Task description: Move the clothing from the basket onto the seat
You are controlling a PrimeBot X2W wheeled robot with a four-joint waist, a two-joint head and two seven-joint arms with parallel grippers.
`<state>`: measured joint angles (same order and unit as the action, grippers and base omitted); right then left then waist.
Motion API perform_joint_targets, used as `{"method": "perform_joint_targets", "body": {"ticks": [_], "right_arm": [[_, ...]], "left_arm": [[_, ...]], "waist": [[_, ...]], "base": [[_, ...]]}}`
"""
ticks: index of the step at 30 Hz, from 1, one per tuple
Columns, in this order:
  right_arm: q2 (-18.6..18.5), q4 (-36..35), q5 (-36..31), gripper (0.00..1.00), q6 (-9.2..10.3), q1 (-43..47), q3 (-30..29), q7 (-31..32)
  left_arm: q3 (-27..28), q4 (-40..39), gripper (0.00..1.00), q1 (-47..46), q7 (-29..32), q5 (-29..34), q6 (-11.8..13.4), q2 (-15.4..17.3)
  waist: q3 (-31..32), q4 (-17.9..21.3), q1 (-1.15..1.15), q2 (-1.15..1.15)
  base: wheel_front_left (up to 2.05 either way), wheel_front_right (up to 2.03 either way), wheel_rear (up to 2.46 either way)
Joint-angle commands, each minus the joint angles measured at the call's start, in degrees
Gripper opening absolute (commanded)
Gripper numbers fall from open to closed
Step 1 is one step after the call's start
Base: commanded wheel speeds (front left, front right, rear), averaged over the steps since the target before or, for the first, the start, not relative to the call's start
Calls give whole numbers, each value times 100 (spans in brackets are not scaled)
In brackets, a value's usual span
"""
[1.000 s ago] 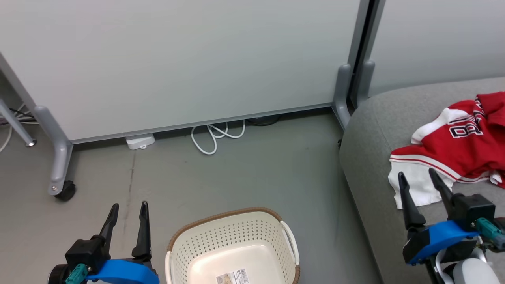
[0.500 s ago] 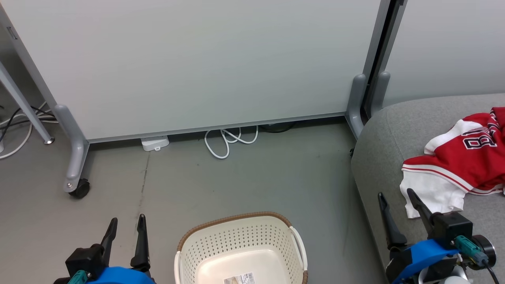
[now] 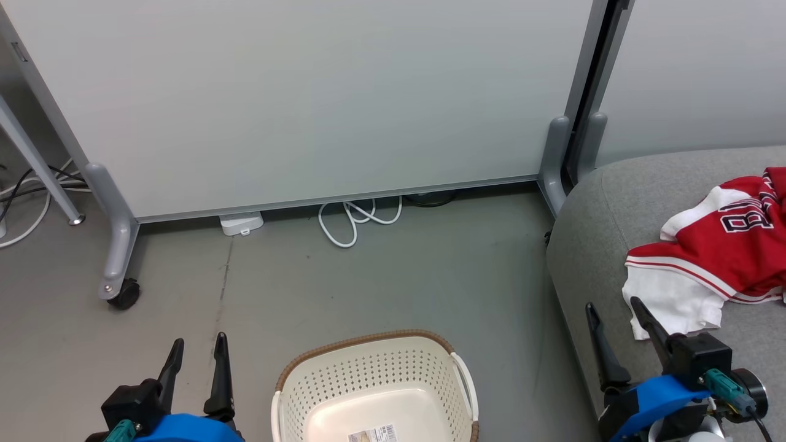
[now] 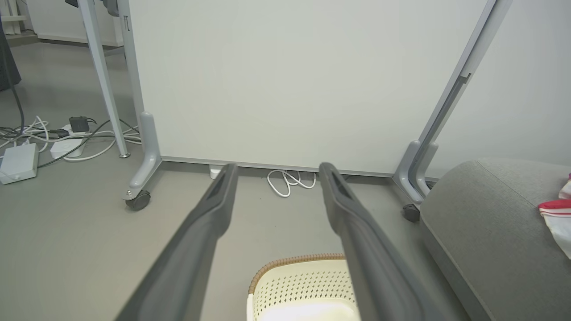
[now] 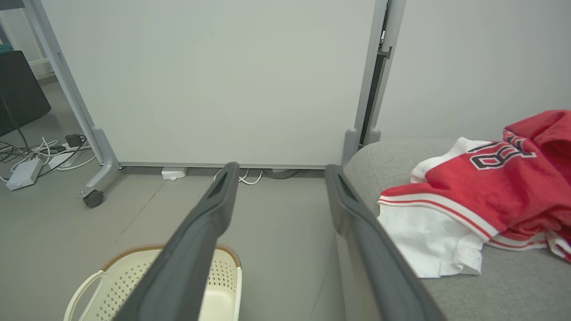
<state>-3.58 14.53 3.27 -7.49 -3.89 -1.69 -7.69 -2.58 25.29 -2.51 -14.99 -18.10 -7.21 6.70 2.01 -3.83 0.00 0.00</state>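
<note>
Right gripper (image 3: 612,302) lower, near "BU"-lettered clothing (image 3: 724,252)

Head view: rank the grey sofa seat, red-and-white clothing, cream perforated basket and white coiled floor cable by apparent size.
1. Grey fabric seat, though cropped.
2-3. Cream perforated plastic basket and red-and-white clothing: similar, both cropped by the frame, so unranked.
4. White coiled cable, smallest.

A pale panel (image 3: 319,104) is carried on a grey leg (image 3: 121,245) with a castor (image 3: 126,294), a second panel (image 3: 694,73) is set beside it, and along its foot on the floor (image 3: 381,288) a white box (image 3: 241,223) and a looped cable (image 3: 353,221) are laid.
</note>
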Motion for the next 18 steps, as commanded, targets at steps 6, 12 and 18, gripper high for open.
{"method": "perform_joint_targets", "body": {"ticks": [6,12,18], "right_arm": [[21,47,62,100,-1,-20,29,-48],[20,302,33,0,0,113,26,14],[30,439,463,0,0,133,-32,115]], "left_arm": [[0,-40,100,-10,-29,-37,-43,-14],[-15,189,0,186,32,-59,4,-91],[43,249,0,245,152,-421,4,-149]], "waist": [[-8,31,0,0],[-8,35,0,0],[-14,47,0,0]], "base": [[0,0,0],[0,0,0],[0,0,0]]}}
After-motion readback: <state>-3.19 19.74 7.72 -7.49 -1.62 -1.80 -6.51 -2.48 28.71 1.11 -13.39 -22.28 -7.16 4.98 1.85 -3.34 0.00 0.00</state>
